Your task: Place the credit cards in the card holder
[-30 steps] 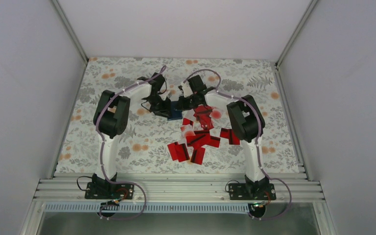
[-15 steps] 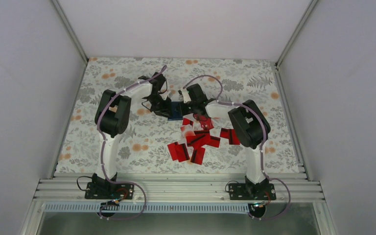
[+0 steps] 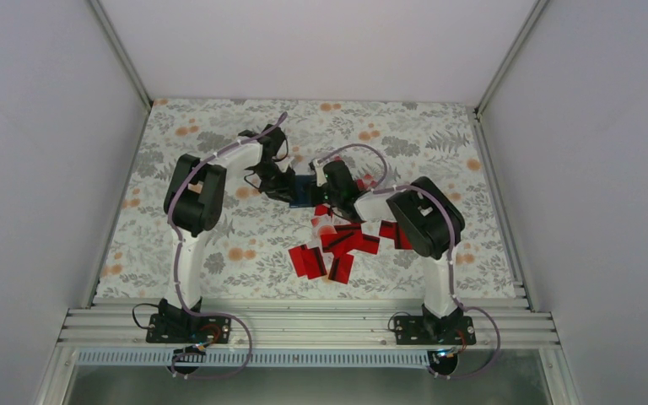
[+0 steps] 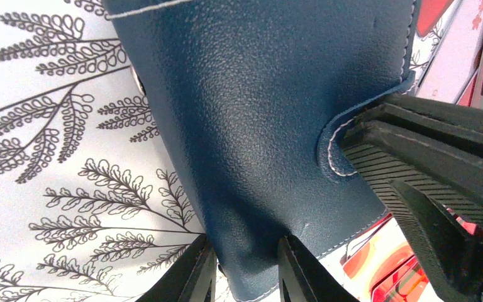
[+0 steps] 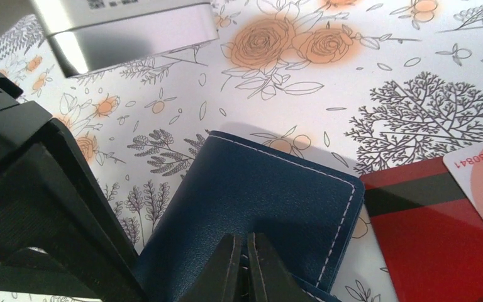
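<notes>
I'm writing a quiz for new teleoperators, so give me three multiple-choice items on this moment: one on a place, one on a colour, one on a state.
1. Where is the card holder? A at the near edge; B between the two grippers; C against the back wall.
2. What colour are the loose credit cards? A red; B green; C yellow.
3. What is the left gripper doing? A holding a card; B hanging open; C pinching the card holder's edge.
Answers: 1B, the top view shows it between the left gripper and the right gripper; 2A, the pile looks red from above; 3C, the left wrist view shows its fingers closed on the blue edge.
</notes>
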Controlling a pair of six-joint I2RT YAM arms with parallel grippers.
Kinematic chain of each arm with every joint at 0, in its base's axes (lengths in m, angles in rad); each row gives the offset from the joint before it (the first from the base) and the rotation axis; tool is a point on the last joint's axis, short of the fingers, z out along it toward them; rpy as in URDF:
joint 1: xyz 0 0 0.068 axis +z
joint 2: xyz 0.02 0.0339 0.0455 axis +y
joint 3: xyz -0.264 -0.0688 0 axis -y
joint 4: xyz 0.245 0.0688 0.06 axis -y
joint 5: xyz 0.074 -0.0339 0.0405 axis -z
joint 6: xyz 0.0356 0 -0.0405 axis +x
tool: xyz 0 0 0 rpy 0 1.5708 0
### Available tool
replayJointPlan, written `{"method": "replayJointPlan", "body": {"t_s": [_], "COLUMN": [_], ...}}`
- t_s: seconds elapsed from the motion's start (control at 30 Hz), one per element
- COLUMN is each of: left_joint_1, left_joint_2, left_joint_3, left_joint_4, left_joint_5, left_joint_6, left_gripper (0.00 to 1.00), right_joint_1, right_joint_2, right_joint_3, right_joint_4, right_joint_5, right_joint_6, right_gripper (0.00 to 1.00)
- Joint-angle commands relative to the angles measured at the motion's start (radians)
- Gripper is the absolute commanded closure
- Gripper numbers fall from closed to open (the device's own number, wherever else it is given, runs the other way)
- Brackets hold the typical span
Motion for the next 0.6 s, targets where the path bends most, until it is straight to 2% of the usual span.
{"method": "replayJointPlan", "body": {"t_s": [0.0,0.2,0.37,0.47,0.57], "left_joint_1": [-0.019,-0.019,-0.020,-0.018,-0.019], "left_joint_2": [0.094,0.087,0.052,0.012,-0.035], "left_joint_3": [-0.038,-0.026,-0.050,-0.080,-0.116], "left_joint_4": [0.041,0.031,0.075,0.095,0.101], "left_joint_5": [-0.025,-0.028,-0.042,-0.079,-0.112], "left_joint_6": [-0.019,-0.020,-0.029,-0.036,-0.028], "left_gripper": [0.74,0.74,0.74,0.73,0.69], "right_joint_1": [0.053,0.053,0.051,0.049,0.044], "right_joint_2": [0.122,0.131,-0.015,-0.116,-0.182], "right_joint_3": [-0.160,-0.201,-0.136,-0.041,0.092], "right_joint_4": [-0.128,-0.079,-0.183,-0.289,-0.403], "right_joint_5": [0.070,0.094,0.029,-0.019,-0.059], "right_joint_6": [0.003,-0.012,-0.062,-0.084,-0.090], "right_gripper": [0.96,0.95,0.95,0.88,0.74]}}
